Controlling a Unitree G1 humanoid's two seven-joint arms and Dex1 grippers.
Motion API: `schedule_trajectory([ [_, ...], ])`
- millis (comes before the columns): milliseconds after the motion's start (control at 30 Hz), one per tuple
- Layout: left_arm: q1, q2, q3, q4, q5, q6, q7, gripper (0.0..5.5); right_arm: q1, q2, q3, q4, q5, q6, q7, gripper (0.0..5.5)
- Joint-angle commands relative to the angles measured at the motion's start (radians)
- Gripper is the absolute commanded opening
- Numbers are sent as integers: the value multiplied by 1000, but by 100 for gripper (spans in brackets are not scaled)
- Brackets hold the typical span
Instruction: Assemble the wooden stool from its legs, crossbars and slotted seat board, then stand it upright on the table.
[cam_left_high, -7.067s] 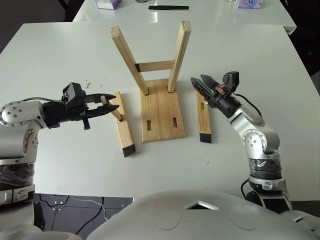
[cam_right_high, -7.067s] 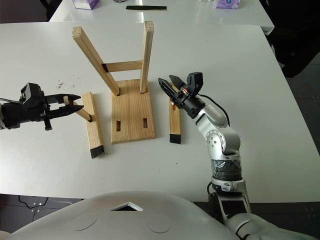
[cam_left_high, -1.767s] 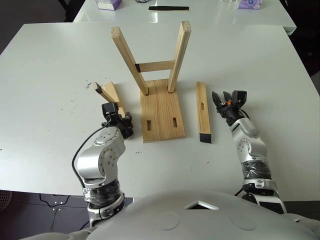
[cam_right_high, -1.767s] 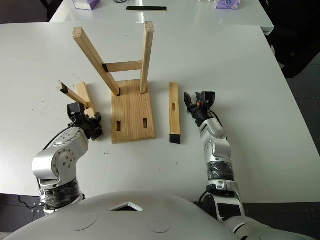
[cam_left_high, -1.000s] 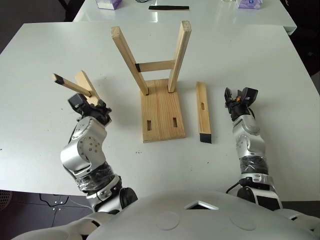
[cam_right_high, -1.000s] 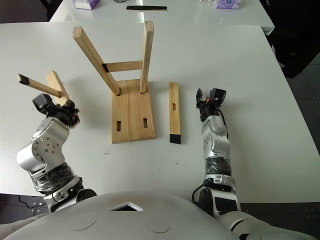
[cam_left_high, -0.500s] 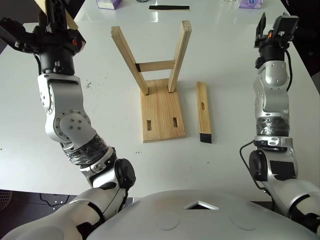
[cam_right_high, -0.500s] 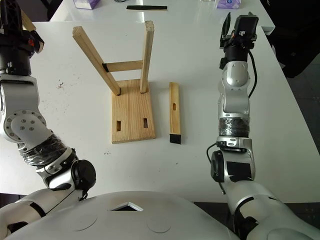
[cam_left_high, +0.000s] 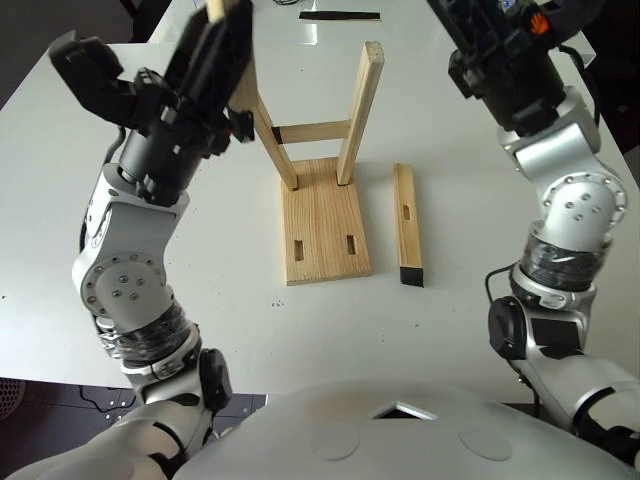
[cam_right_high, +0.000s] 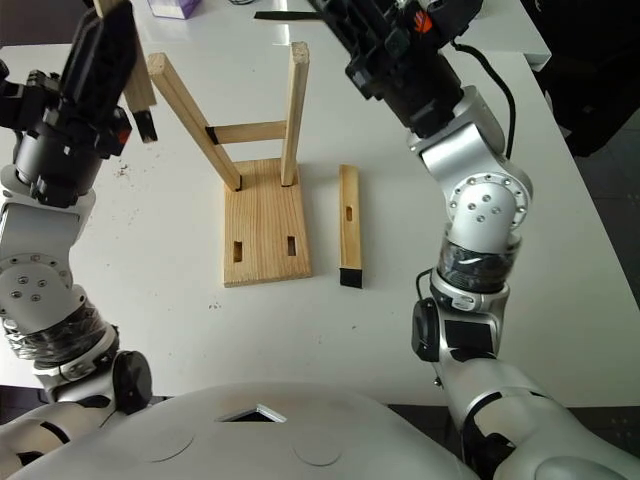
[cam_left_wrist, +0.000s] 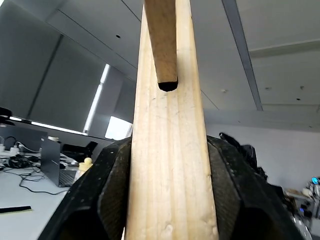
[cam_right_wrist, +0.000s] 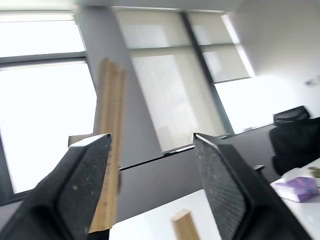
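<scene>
The slotted seat board (cam_left_high: 322, 225) lies flat on the white table (cam_left_high: 500, 130). Two legs (cam_left_high: 262, 125) (cam_left_high: 360, 110) stand up from its far end, joined by a crossbar (cam_left_high: 312, 131). Another leg (cam_left_high: 405, 222) lies loose to the board's right. My left gripper (cam_left_wrist: 167, 190) is raised high at the left, shut on a further leg (cam_right_high: 138, 92) that has a short crossbar (cam_left_wrist: 162, 40) plugged into it. My right gripper (cam_right_wrist: 152, 140) is up at the back right, near the standing legs' tops, open with nothing between its fingers (cam_right_wrist: 85, 185).
A second white table (cam_right_high: 330, 30) stands behind, with a black strip (cam_right_high: 285, 14) and a purple box (cam_right_high: 175, 8) on it. Bare tabletop lies on both sides of the seat board and in front of it.
The left gripper took the leg with its crossbar off the table and raised it; it now tilts in towards the standing legs. The right arm rose and swung inward.
</scene>
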Motion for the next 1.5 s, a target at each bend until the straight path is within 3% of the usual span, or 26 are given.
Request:
schedule_trajectory([
  [33,45,175,-26,-6,-28,62,-143,203,-62,-126,16,19,115,159,77,366],
  [167,15,290,-70,41,-12,76,-285,203,-119,-253,11,67,154,257,183,367],
  [333,-24,368,-80,96,-23,81,-384,203,-181,-319,39,110,128,292,275,367],
  [867,-39,358,-161,108,-11,50,-445,203,-196,-255,108,111,47,264,356,367],
  [1233,-22,355,-186,92,-7,40,-445,203,-206,-232,125,99,43,276,359,208],
  [1500,-23,382,-201,96,19,35,-462,203,-193,-259,158,72,-11,268,398,207],
])
